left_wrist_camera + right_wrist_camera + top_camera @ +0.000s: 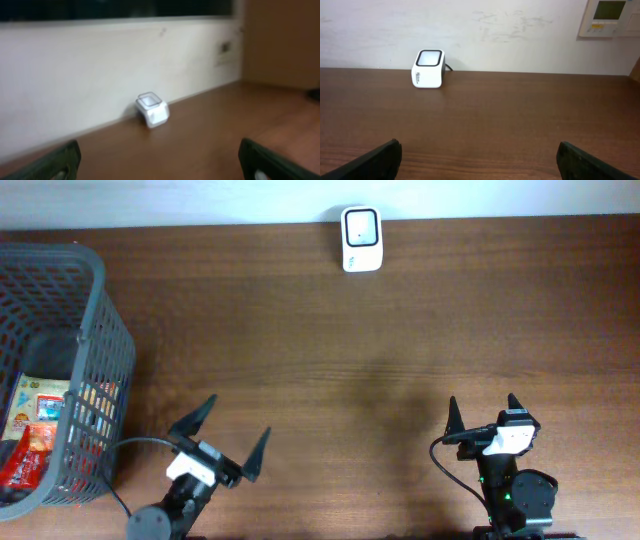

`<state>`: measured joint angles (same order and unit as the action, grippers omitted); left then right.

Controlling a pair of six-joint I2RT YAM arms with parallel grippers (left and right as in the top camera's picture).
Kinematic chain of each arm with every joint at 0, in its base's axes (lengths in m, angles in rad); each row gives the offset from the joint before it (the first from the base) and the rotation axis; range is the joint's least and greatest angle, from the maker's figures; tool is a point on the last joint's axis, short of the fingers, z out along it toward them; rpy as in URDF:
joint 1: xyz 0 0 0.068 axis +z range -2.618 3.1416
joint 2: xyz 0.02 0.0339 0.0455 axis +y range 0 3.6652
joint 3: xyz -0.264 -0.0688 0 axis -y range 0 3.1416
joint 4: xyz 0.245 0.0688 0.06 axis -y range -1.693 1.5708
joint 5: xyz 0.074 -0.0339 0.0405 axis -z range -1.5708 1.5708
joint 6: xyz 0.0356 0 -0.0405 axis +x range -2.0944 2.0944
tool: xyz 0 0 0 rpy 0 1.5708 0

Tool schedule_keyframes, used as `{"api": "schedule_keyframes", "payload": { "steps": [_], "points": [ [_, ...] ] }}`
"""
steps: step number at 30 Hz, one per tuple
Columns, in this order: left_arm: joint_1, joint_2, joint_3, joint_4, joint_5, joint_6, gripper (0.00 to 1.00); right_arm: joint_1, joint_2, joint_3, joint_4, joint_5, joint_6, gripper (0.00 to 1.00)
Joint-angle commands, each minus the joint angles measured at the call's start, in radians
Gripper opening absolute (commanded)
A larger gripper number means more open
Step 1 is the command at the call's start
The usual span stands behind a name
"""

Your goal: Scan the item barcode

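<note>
scanner: the white barcode scanner (360, 238) stands at the far edge of the table (300, 350), against the wall, with its window tilted upward. we judge a barcode has to be carried out and held over it.
items: the packets (35, 430) lie inside the grey mesh basket (100, 300) at the left side, well apart from the scanner. none is out on the wood.
left gripper: the left gripper (238, 418) hovers just beside the basket with its jaws spread wide and empty. we read it as the arm placed to reach in.
right gripper: the right gripper (483, 404) hangs at the near right, jaws wide apart, holding nothing and facing the scanner.
stage: we judge the task is at its start, with no item picked yet.
</note>
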<state>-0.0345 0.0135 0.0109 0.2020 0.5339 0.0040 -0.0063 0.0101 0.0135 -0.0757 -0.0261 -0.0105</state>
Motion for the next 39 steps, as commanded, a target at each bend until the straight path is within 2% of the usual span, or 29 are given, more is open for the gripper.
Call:
{"api": "schedule_keyframes", "payload": {
  "steps": [1, 5, 7, 10, 12, 14, 16, 18, 19, 20, 21, 22, 27, 31, 34, 37, 39],
  "points": [
    [-0.002, -0.005, 0.099, 0.043, 0.108, 0.011, 0.99, 0.006, -0.006, -0.008, -0.003, 0.009, 0.003, 0.98],
    [-0.002, 0.064, 0.354, -0.003, -0.052, 0.012, 0.99, 0.006, -0.006, -0.008, -0.003, 0.009, 0.003, 0.98],
    [-0.002, 0.177, 0.514, -0.119, -0.116, 0.013, 0.99, 0.006, -0.006, -0.008, -0.003, 0.009, 0.003, 0.99],
    [-0.002, 0.356, 0.743, -0.298, -0.112, 0.029, 0.99, 0.006, -0.006, -0.008, -0.003, 0.009, 0.003, 0.99],
    [-0.002, 0.631, 1.101, -0.663, -0.114, 0.142, 0.99, 0.006, -0.006, -0.008, -0.003, 0.009, 0.003, 0.99],
    [-0.002, 0.817, 1.350, -0.917, -0.110, 0.156, 0.99, 0.006, -0.006, -0.008, -0.003, 0.009, 0.003, 0.99],
    [-0.002, 0.959, 1.523, -1.043, -0.130, 0.195, 0.99, 0.006, -0.006, -0.008, -0.003, 0.009, 0.003, 0.99],
    [0.005, 1.083, 1.693, -1.194, -0.481, 0.031, 0.99, 0.006, -0.006, -0.008, -0.003, 0.009, 0.003, 0.99],
    [0.025, 1.152, 1.782, -1.291, -0.571, -0.020, 0.99, 0.006, -0.006, -0.008, -0.003, 0.009, 0.003, 0.99],
    [0.079, 1.244, 1.880, -1.383, -0.574, -0.095, 0.99, 0.006, -0.006, -0.008, -0.003, 0.009, 0.003, 0.99],
    [0.129, 1.297, 1.924, -1.412, -0.560, -0.126, 0.99, 0.006, -0.006, -0.008, -0.003, 0.009, 0.003, 0.99],
    [0.160, 1.317, 1.931, -1.411, -0.556, -0.129, 0.99, 0.006, -0.006, -0.008, -0.003, 0.009, 0.003, 0.99],
    [0.457, 1.422, 1.931, -1.428, -0.537, -0.294, 0.99, 0.006, -0.006, -0.008, -0.003, 0.009, 0.003, 0.98],
    [0.500, 1.459, 1.914, -1.433, -0.538, -0.306, 0.99, 0.006, -0.006, -0.008, -0.003, 0.009, 0.003, 0.99],
    [0.500, 1.546, 1.914, -1.352, -0.540, -0.306, 0.99, 0.006, -0.006, -0.008, -0.003, 0.009, 0.003, 0.98],
    [0.502, 1.660, 1.914, -1.333, -0.690, -0.306, 0.99, 0.006, -0.006, -0.008, -0.003, 0.009, 0.003, 0.98],
    [0.513, 1.718, 1.914, -1.344, -0.692, -0.306, 0.99, 0.006, -0.006, -0.008, -0.003, 0.009, 0.003, 0.98]
  ]
}}
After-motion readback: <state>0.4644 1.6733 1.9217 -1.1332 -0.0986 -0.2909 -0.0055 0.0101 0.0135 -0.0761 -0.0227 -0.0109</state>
